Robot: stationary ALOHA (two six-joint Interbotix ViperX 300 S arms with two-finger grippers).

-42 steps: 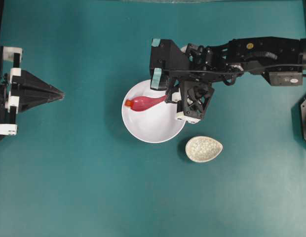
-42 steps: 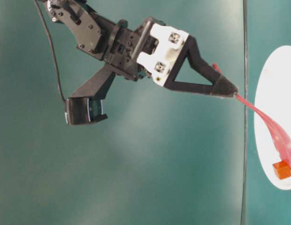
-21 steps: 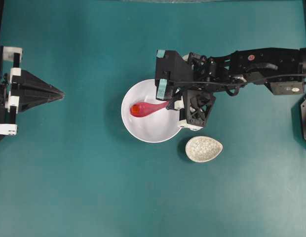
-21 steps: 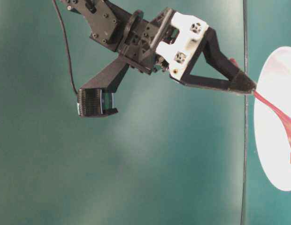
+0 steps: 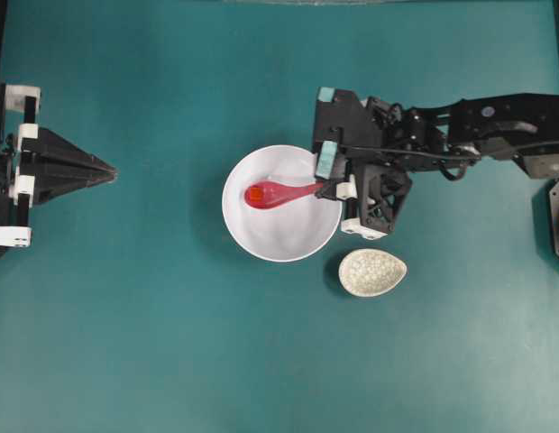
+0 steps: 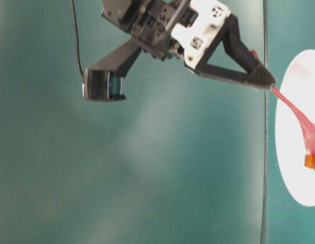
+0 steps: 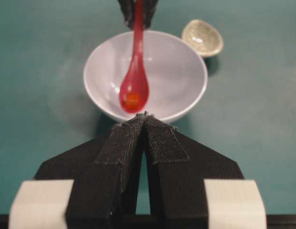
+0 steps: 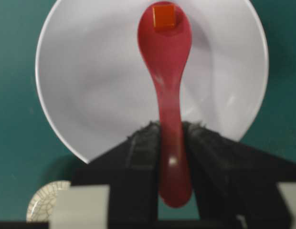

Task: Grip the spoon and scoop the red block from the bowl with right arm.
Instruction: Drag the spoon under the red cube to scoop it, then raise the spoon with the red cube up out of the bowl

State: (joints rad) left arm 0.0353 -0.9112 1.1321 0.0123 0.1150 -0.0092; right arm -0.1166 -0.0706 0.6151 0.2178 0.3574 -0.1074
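- Since a second ago the spoon (image 5: 281, 193) has pulled back toward the right side of the overhead view; its scoop was out at the bowl's left rim, now it sits over the left-centre of the bowl (image 5: 293, 236).
- The red block (image 8: 164, 16) was at the scoop's outer tip then; now it lies inside the scoop, near its far end.
- The right wrist view shows the block resting in the spoon's hollow, with the white bowl underneath.
- Table-level view: the spoon slopes down from the gripper into the bowl area and the block (image 6: 312, 161) is seen at its low end; whether the scoop is clear of the bowl floor is hard to tell from here, probably just lifted.
- Right gripper (image 8: 172, 143) is clamped on the spoon's handle, pads pressing either side, handle end poking out behind them.
- Right arm (image 5: 460, 144) reaches in from the right edge, wrist just past the bowl's right rim.
- Progress: grip done, block loaded into the spoon. What's left, as I judge it: raise the spoon level and carry the block out over the rim without tipping it.
- Small cream crackle dish (image 5: 372, 271) sits just beside the bowl, lower right, untouched.
- Left gripper (image 7: 144, 125) is parked at the left edge, jaws together, holding nothing, pointing at the bowl.
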